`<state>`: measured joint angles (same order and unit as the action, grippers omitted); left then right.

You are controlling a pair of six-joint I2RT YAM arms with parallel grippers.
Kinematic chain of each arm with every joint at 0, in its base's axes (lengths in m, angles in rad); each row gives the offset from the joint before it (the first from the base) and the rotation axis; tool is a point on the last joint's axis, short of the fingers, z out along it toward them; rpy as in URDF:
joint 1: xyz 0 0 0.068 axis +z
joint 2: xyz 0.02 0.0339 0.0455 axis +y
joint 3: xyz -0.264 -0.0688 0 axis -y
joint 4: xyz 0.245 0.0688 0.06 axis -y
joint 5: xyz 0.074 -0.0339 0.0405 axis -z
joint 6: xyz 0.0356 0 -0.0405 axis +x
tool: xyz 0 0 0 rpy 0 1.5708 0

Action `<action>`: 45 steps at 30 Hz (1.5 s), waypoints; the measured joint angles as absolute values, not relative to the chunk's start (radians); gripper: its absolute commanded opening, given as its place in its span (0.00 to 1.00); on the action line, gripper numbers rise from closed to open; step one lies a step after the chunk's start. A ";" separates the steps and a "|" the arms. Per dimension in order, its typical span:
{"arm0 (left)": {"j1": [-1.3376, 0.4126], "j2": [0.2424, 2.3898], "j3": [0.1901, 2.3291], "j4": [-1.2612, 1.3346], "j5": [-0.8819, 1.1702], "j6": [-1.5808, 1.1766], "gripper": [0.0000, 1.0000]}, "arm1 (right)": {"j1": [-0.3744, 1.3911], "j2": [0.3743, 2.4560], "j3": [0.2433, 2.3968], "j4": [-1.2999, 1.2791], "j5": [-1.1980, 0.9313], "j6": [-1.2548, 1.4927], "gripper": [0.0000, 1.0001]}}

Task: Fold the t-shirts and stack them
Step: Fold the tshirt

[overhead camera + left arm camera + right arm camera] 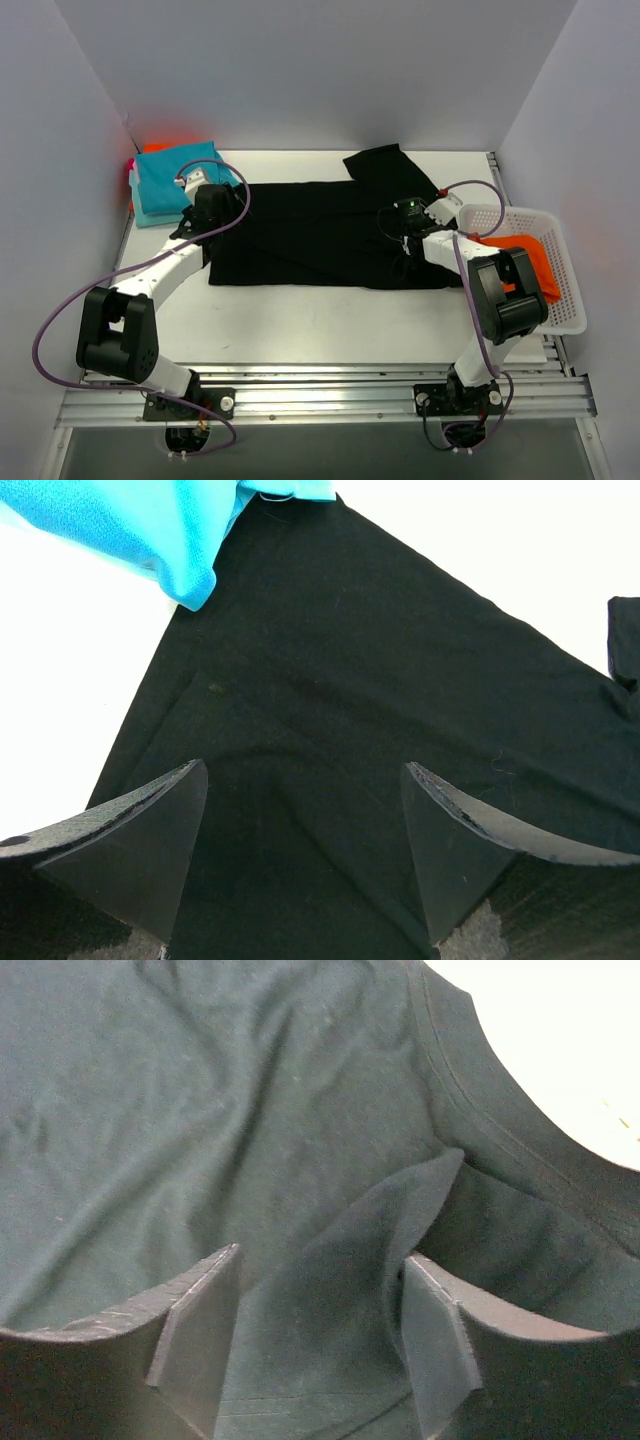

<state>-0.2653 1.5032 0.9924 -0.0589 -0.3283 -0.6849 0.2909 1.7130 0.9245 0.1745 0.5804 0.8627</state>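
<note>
Top view: left gripper (210, 207) low over the black t-shirt (310, 240), at its left end; right gripper (405, 218) at its collar end; teal t-shirts (172, 180) stacked beyond that left end.
Left wrist: fingers (150, 830) spread above flat black cloth.
Right wrist: fingers (200, 1320) spread, raised collar fold between.

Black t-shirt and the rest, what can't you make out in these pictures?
- Top view: black t-shirt left edge, hidden under the left arm.
- Top view: orange t-shirt in the basket, partly behind the right arm.
- Top view: shirts under the teal t-shirt, only edges showing.
</note>
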 measured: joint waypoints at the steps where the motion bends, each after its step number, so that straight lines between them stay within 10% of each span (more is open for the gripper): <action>1: -0.265 1.504 0.992 -0.059 -0.328 -0.685 0.87 | 0.291 1.713 0.932 0.172 0.582 0.862 0.48; 7: -0.265 1.509 0.991 -0.057 -0.328 -0.684 0.87 | 0.296 1.713 0.971 0.169 0.594 0.858 0.00; 30: -0.265 1.540 0.991 -0.056 -0.329 -0.671 0.87 | 0.203 1.978 1.303 0.069 0.607 0.903 0.01; 34: -0.265 1.540 0.991 -0.056 -0.329 -0.668 0.87 | 0.154 2.056 1.336 0.020 0.601 0.946 0.17; 38: -0.265 1.540 0.991 -0.056 -0.328 -0.668 0.87 | 0.123 2.079 1.341 -0.033 0.604 0.982 0.85; 45: -0.263 1.540 0.991 -0.055 -0.329 -0.668 0.85 | 0.121 2.062 1.356 -0.044 0.639 0.982 0.95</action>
